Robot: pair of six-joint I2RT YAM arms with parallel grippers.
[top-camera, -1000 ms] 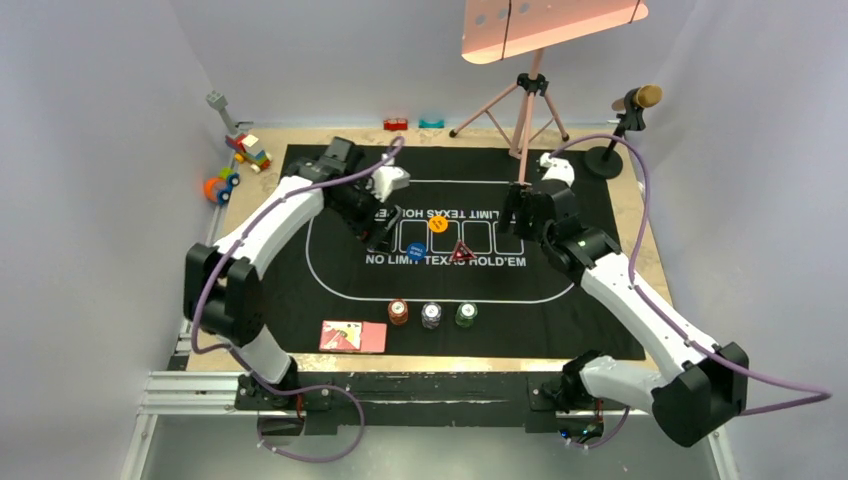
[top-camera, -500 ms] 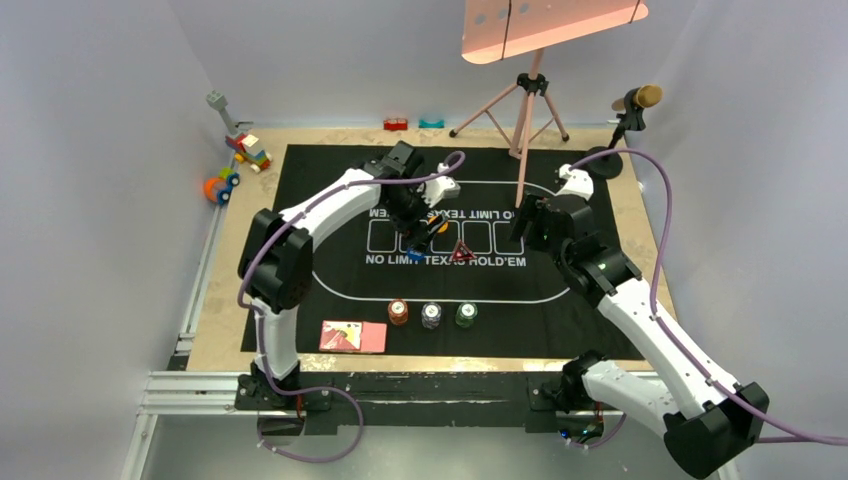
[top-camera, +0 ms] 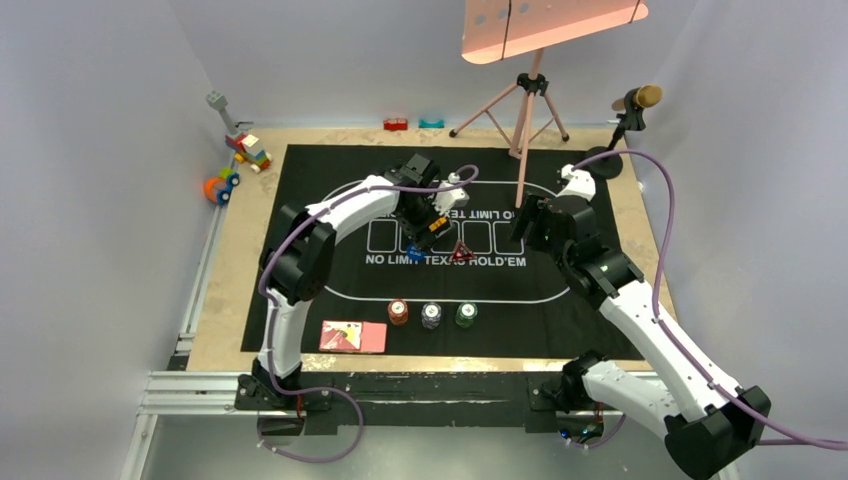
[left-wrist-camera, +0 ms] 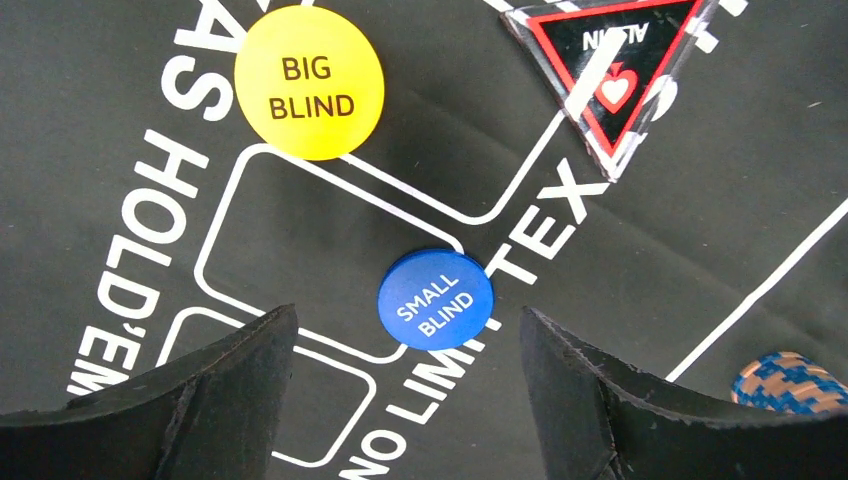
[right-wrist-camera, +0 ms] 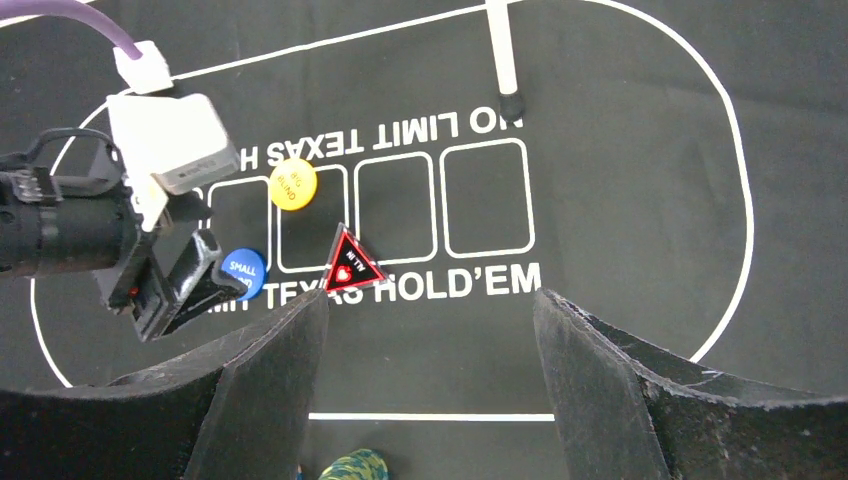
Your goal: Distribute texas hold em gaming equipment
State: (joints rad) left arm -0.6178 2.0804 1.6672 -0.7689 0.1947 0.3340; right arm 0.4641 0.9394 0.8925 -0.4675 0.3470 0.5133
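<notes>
My left gripper (left-wrist-camera: 405, 318) is open and empty, low over the mat, with the blue SMALL BLIND button (left-wrist-camera: 435, 299) just ahead between its fingers. The yellow BIG BLIND button (left-wrist-camera: 309, 82) and the red triangular marker (left-wrist-camera: 608, 62) lie beyond it. In the top view the left gripper (top-camera: 426, 237) stands over the blue button (top-camera: 414, 254), left of the marker (top-camera: 462, 252). The red (top-camera: 398, 312), grey (top-camera: 431, 316) and green (top-camera: 466, 314) chip stacks and the pink cards (top-camera: 352, 336) lie nearer. My right gripper (right-wrist-camera: 430, 297) is open and empty, above the mat.
A pink tripod (top-camera: 527, 110) stands at the back of the black mat (top-camera: 300, 290); one leg foot (right-wrist-camera: 512, 103) rests on the mat. A microphone stand (top-camera: 616, 140) is at the back right. Toy blocks (top-camera: 238, 160) lie at the back left.
My left arm has swung right from the mat's left part until its open gripper is over the blue button. The right arm shifted a little to the right early on, then held.
</notes>
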